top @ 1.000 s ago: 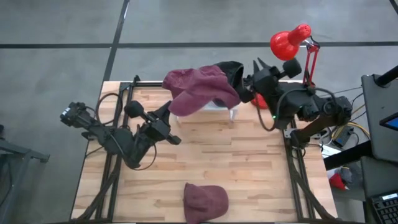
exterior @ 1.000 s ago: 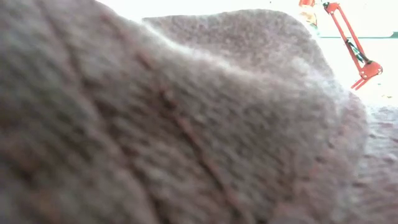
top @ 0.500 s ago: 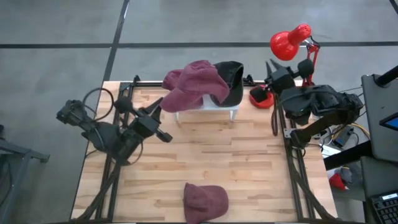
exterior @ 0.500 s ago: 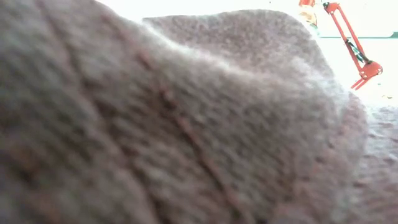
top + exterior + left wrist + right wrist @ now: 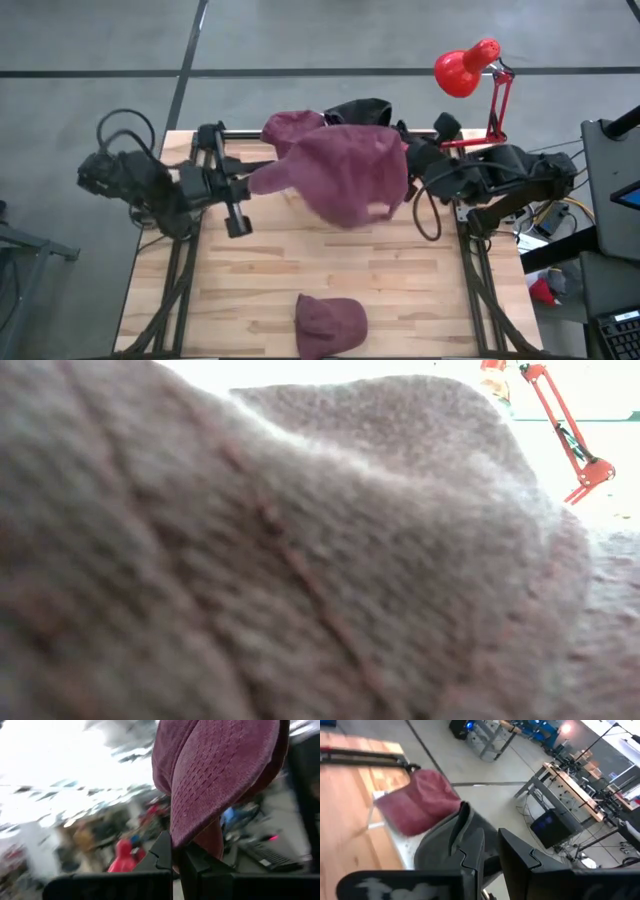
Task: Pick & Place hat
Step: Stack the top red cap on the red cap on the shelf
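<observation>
Left end effector (image 5: 175, 851): pinched tight on the brim of a maroon cap (image 5: 350, 175), lifting it clear above the surface (image 5: 400, 270).
Right end effector (image 5: 490, 851): narrow, holding nothing, the dark grey cap (image 5: 445, 845) on the stand beyond its fingers.
Why: only the left arm has a hat.
Low view: blocked by another maroon cap (image 5: 330, 322) lying near the front; only the overhead shows that.
</observation>
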You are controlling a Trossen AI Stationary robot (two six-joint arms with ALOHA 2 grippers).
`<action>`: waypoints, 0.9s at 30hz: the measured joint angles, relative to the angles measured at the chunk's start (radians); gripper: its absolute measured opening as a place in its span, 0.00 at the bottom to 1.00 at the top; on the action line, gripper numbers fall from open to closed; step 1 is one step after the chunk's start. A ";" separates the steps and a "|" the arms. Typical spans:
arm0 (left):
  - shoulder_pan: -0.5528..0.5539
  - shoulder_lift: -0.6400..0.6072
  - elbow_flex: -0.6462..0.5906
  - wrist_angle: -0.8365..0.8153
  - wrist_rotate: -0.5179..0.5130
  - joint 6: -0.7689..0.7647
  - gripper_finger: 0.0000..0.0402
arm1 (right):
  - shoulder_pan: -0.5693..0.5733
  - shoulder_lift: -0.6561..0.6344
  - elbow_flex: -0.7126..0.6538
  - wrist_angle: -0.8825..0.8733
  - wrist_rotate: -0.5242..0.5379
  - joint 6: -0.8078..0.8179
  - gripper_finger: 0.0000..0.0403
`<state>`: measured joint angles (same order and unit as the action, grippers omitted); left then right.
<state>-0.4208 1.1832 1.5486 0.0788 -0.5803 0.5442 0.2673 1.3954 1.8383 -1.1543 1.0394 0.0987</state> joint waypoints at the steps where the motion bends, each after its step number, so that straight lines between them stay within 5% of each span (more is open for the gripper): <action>1: 0.016 -0.009 0.000 -0.004 0.056 0.000 0.01 | 0.005 -0.005 -0.020 -0.001 -0.001 0.004 0.13; 9: 0.164 -0.087 -0.001 -0.082 0.557 0.048 0.01 | 0.044 -0.108 -0.247 0.182 -0.182 -0.022 0.13; 12: 0.218 -0.116 -0.001 -0.146 0.670 0.048 0.01 | 0.050 -0.161 -0.369 0.338 -0.276 -0.077 0.13; 14: 0.245 -0.136 0.003 -0.220 0.655 0.048 0.01 | 0.049 -0.198 -0.451 0.430 -0.344 -0.104 0.13; 16: 0.251 -0.153 0.003 -0.303 0.510 0.041 0.01 | 0.049 -0.231 -0.526 0.499 -0.390 -0.115 0.13; 23: 0.252 -0.182 0.001 -0.716 -0.284 -0.124 0.01 | 0.049 -0.317 -0.697 0.544 -0.387 -0.044 0.13; 27: 0.251 -0.157 -0.001 -0.901 -0.499 -0.335 0.01 | 0.049 -0.350 -0.756 0.547 -0.332 -0.008 0.13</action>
<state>-0.1699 1.0259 1.5473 -0.8219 -1.0792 0.2092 0.3161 1.0459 1.0824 -0.6073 0.7078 0.0910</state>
